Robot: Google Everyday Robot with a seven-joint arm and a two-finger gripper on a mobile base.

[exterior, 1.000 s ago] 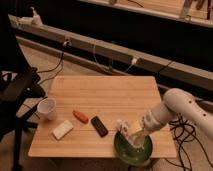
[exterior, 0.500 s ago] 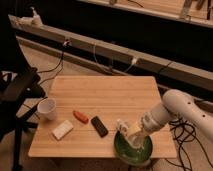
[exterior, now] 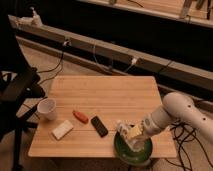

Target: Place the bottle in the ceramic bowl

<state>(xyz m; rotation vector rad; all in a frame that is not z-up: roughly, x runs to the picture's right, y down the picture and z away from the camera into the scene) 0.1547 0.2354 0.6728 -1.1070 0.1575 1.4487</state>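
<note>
A green ceramic bowl (exterior: 131, 150) sits at the front right edge of the wooden table (exterior: 107, 100). The pale bottle (exterior: 128, 132) lies tilted over the bowl's rim, its cap toward the left. My gripper (exterior: 136, 140) is at the end of the white arm (exterior: 172, 112) that comes in from the right. It sits right over the bowl, at the bottle's lower end.
A white cup (exterior: 47, 108) stands at the table's left. An orange object (exterior: 80, 116), a black rectangular object (exterior: 99, 126) and a pale block (exterior: 62, 129) lie in front. A black chair (exterior: 17, 87) is at the left. Cables run along the back ledge.
The arm and bottle have barely shifted; the bottle stays over the bowl.
</note>
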